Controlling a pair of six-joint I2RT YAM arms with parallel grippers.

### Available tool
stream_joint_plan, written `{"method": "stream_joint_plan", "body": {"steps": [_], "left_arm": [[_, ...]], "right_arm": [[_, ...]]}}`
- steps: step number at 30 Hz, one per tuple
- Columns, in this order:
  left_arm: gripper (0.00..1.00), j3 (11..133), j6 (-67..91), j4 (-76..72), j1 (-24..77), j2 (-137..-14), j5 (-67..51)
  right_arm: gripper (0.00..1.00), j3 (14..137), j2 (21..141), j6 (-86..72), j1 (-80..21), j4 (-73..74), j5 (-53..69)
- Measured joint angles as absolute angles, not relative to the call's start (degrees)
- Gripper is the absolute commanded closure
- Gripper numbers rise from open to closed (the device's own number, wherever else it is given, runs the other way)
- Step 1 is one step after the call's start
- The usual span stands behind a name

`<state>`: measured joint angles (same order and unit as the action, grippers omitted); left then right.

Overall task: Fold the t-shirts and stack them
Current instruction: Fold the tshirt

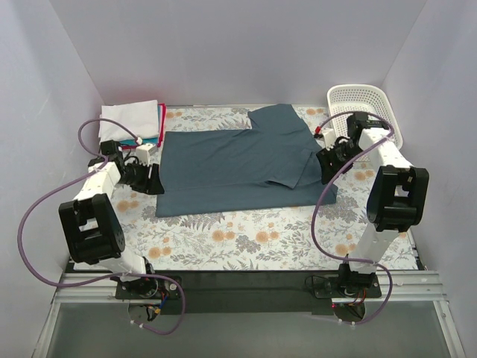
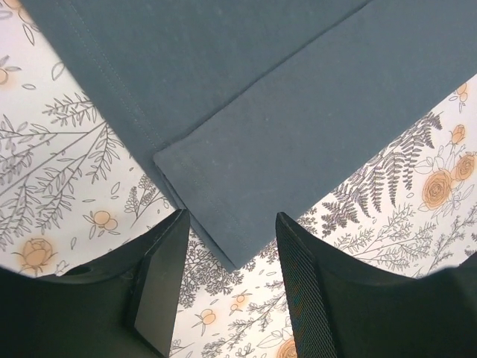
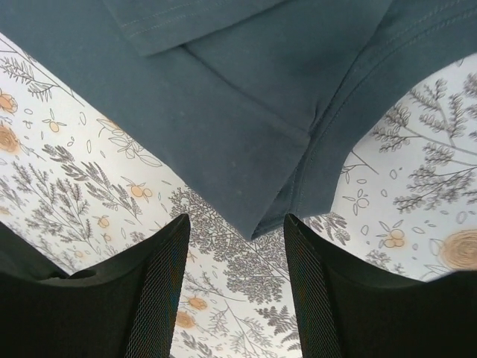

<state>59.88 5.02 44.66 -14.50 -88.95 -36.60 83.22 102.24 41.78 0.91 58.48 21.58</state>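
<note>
— On the floral table (image 1: pixel 223 239) the shirt (image 1: pixel 238 168) is lying half folded. What could be going wrong?
— Pinching only one layer would be dragging the fold askew. Both the left gripper (image 2: pixel 227 298) and right gripper (image 3: pixel 235 298) are hovering low at its side edges, jaws spread, holding nothing.

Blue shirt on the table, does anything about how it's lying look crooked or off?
Yes. The blue shirt is folded unevenly: its upper layer sits skewed, a strip folded over on top of the rest along the near edge, and one part juts out at the far right. Nothing looks spilled or damaged.
</note>
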Motion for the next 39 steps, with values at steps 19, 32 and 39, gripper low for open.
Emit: {"method": "stream_joint_plan", "body": {"steps": [19, 32, 39], "left_arm": [[0.73, 53.0, 9.6, 37.6, -10.0, -94.2, -26.5], [0.76, 43.8, 6.2, 33.8, -9.6, -84.6, -20.7], [0.56, 48.8, 3.9, 47.0, -9.0, -82.9, -26.0]], "right_arm": [[0.9, 70.7, 107.2, 36.9, 4.3, 52.5, 18.1], [0.99, 56.0, 97.0, 38.6, 4.3, 49.8, 15.4], [0.55, 54.0, 92.0, 41.4, 4.5, 56.4, 15.1]]}}
